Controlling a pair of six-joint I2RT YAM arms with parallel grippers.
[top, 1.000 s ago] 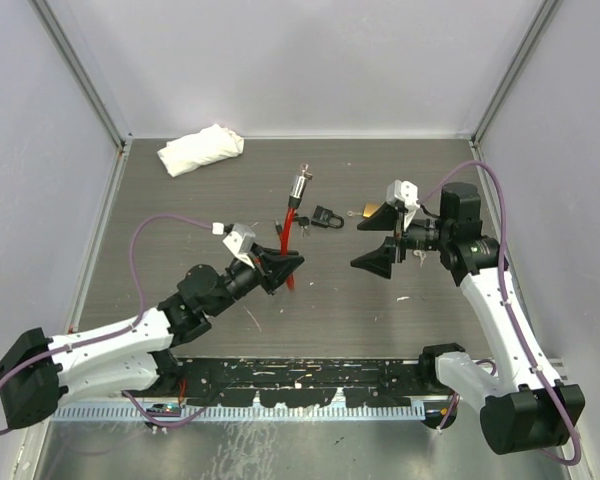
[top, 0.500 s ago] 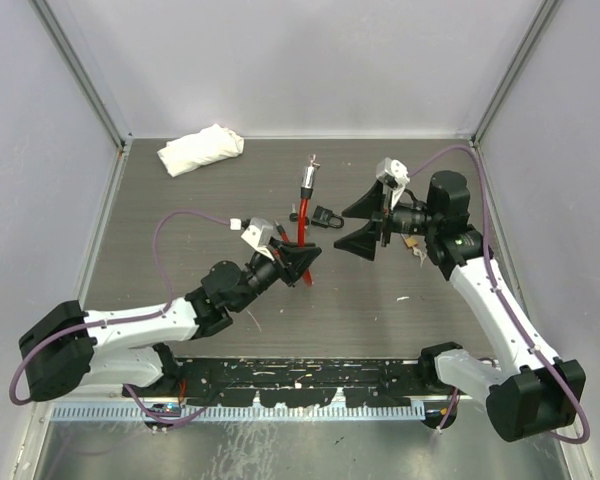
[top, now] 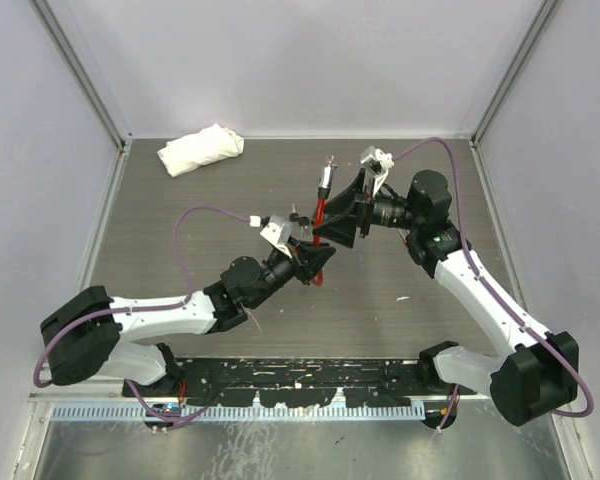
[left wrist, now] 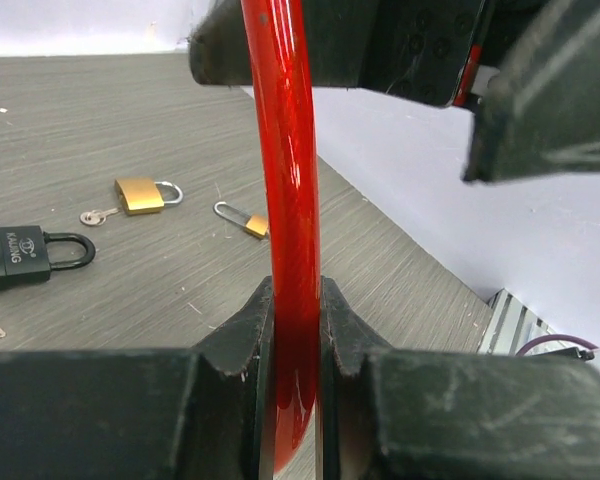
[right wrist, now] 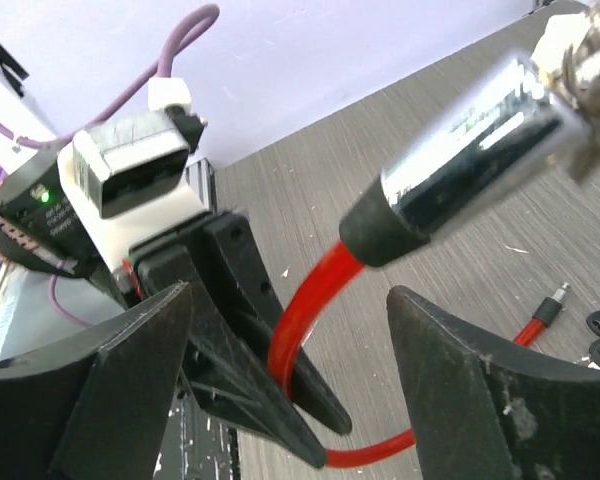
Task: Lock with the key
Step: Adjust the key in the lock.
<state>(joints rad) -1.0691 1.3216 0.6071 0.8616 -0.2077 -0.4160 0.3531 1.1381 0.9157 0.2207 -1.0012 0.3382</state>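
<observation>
Cable lock (top: 318,213) hung above the surface (top: 180,220), your left end effector (left wrist: 292,325) clenched on its red cable (left wrist: 285,180); your right end effector (right wrist: 288,300) stood released astride that cable below the silver cylinder (right wrist: 460,150). 1 black padlock (left wrist: 20,255) lay on the surface nearby.

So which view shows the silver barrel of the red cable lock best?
Right wrist: the silver barrel sits large and close, though slightly blurred. The top view shows it only small and far off. The left wrist shows just the red cable, no barrel.
</observation>
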